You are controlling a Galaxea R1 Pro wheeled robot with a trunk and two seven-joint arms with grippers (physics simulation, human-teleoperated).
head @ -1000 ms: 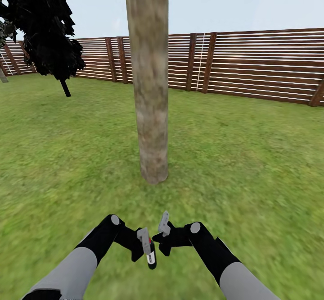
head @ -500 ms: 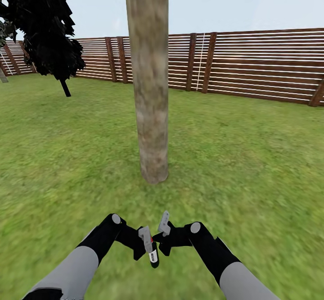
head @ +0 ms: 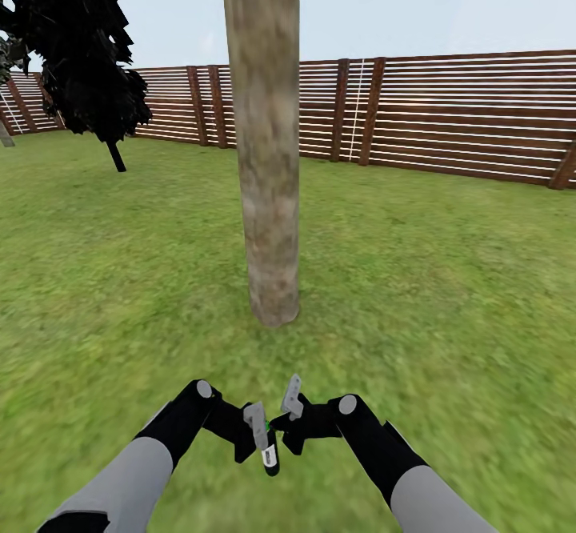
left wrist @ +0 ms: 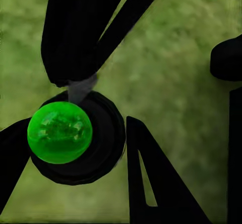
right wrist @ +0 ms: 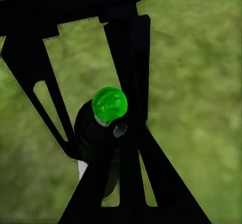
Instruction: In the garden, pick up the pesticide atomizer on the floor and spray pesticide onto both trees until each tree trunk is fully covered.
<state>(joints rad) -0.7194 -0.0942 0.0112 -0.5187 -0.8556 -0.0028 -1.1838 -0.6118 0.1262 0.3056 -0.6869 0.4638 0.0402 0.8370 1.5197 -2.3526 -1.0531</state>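
Atomizer [head: 270, 453] between left gripper [head: 260, 437] fingers

Fenced garden: grass lawn [head: 448, 277], slatted wooden fence [head: 464, 113], tree trunk [head: 268, 157].

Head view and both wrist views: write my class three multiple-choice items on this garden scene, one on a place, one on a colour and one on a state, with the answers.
1. Where does the tree trunk stand?
A. On the grass, straight ahead of the robot
B. Against the fence
C. Behind the dark tree

2. What colour is the round knob on top of the atomizer?
A. Red
B. Green
C. Yellow

3. What state is the atomizer in?
A. Lying on the grass
B. Leaning on the trunk
C. Held in the left hand

Answers:
1 A: the trunk rises from open lawn in the middle of the head view.
2 B: both wrist views show it bright green.
3 C: the left wrist view shows the bottle between that hand's fingers.
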